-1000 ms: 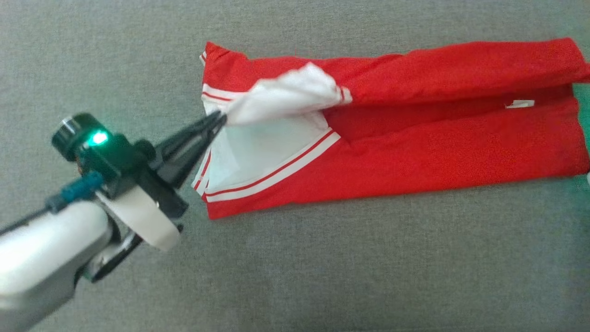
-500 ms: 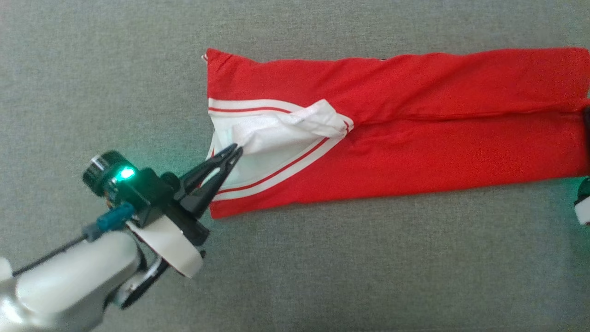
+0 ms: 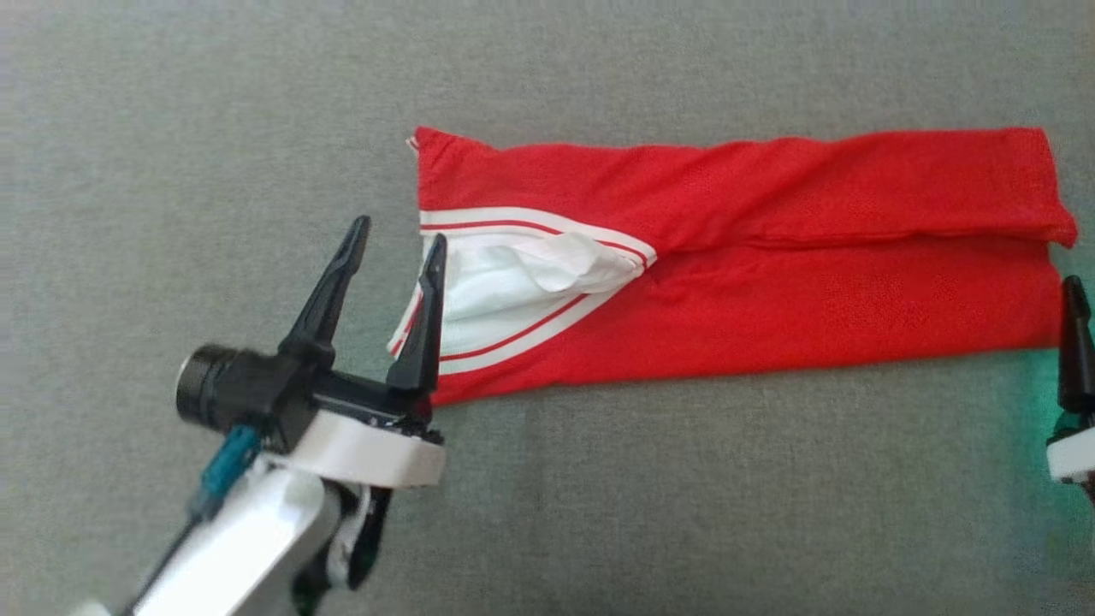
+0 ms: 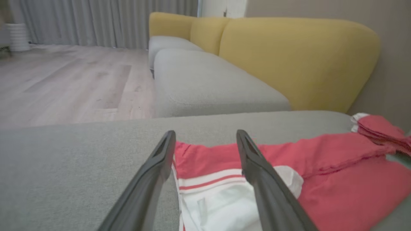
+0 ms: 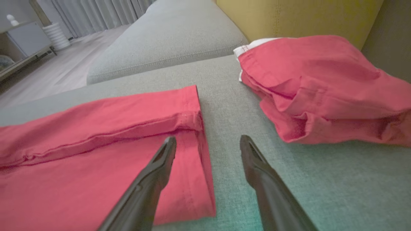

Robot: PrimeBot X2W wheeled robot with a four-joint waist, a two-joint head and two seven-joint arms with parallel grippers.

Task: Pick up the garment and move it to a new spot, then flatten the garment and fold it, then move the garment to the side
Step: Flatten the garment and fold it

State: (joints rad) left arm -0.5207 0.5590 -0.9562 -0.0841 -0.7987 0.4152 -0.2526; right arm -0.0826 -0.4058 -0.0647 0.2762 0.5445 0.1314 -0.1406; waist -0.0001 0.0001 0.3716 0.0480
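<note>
A red garment with a white, red-striped neck band lies folded into a long strip on the grey sofa seat. My left gripper stands open at the strip's left end, its right finger at the edge of the white part, holding nothing. In the left wrist view the left gripper frames the neck corner of the garment. My right gripper is open over the hemmed right end of the garment; one of its fingers rises at the head view's right edge.
A second bundle of red cloth lies on the seat just beyond the garment's right end, against the yellow backrest. Another grey seat cushion continues past the strip. Wooden floor lies beyond the seat's edge.
My left gripper has opened and let go of the white neck fabric, which has dropped back flat onto the garment. The head view has shifted, and my right gripper's finger has come into it.
</note>
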